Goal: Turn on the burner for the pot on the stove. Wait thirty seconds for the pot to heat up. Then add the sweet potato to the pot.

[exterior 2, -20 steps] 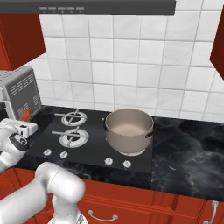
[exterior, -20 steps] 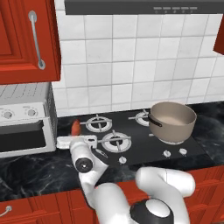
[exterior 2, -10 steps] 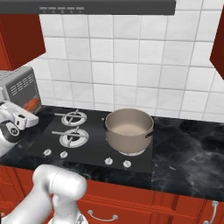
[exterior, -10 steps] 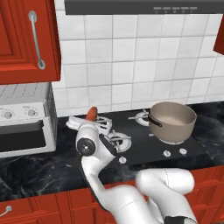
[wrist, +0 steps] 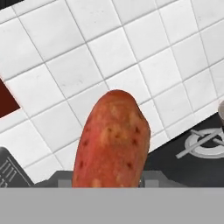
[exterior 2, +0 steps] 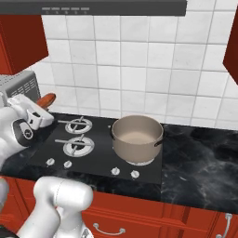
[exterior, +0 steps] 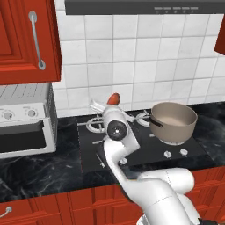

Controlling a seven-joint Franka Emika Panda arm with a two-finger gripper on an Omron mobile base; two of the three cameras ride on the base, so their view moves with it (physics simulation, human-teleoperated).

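The sweet potato (exterior: 114, 99) (exterior 2: 46, 99) (wrist: 112, 141), orange-brown and oblong, sticks out of my gripper (exterior: 110, 103) (exterior 2: 39, 105), which is shut on it and held in the air over the left burners of the stove (exterior: 151, 154) (exterior 2: 97, 159). In the hand view the tuber stands upright against the white tiles. The taupe pot (exterior: 173, 122) (exterior 2: 136, 138) sits on the right front burner, pale inside and empty, its dark handle pointing left. It stands well to the right of the gripper. Silver knobs (exterior: 173, 153) (exterior 2: 124, 173) line the cooktop's front edge.
A white toaster oven (exterior: 25, 119) (exterior 2: 18, 85) stands on the counter left of the stove. Red cabinets hang above at the left (exterior: 27, 39) and a hood (exterior 2: 111, 7) runs over the cooktop. Black marble counter (exterior 2: 204, 158) stretches right of the pot.
The arm has risen and swung to the right with the sweet potato, from low at the stove's left edge to above the left burners. The pot has not moved.
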